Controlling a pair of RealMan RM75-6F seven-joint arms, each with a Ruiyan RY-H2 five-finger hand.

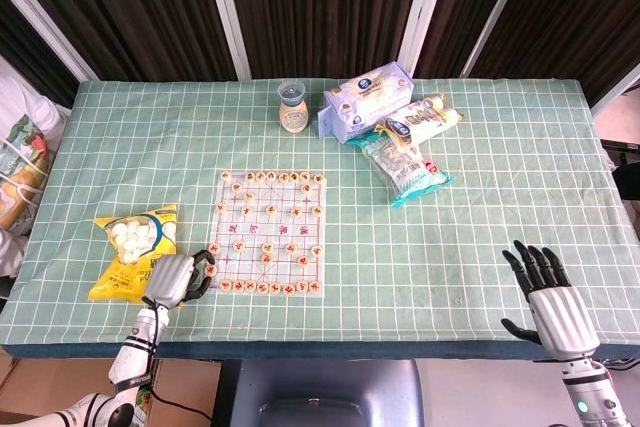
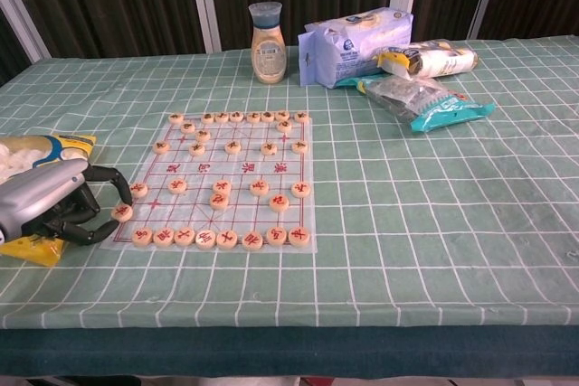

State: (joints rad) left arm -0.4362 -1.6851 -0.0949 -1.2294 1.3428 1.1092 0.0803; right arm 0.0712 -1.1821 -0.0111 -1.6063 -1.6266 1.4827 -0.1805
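Far left, we are seeing the left robot hand (image 2: 54, 205) lying at the bench (image 1: 500, 217) edge, its wrist cut off by the chest view's frame. Its dark fingers (image 2: 107, 180) are curling onto a round chess piece (image 2: 121, 212) at the left rim of the board; thumb and finger are meeting on the piece, so it looks pinched, though the head view is too small to confirm this. The piece is sitting at the board's near left corner, just above the bottom row. Behind that hand, a yellow snack bag (image 1: 135, 249) is lying flat, partly covered by the hand in the chest view.

Moving right, the chess board (image 2: 244, 169) is lying flat with pieces scattered across it; the red marks on them are too small to read. Beyond it, a small jar (image 2: 267, 32) is standing upright. Next to it a pale blue packet (image 2: 353, 35) is lying, with a white roll-shaped pack (image 2: 434, 61) and a teal-edged bag (image 2: 430, 101) bunched against it, overlapping so their edges are hard to separate.

Far right, we are finding the right robot hand (image 1: 548, 297) only in the head view, fingers spread apart, holding nothing, well away from everything.
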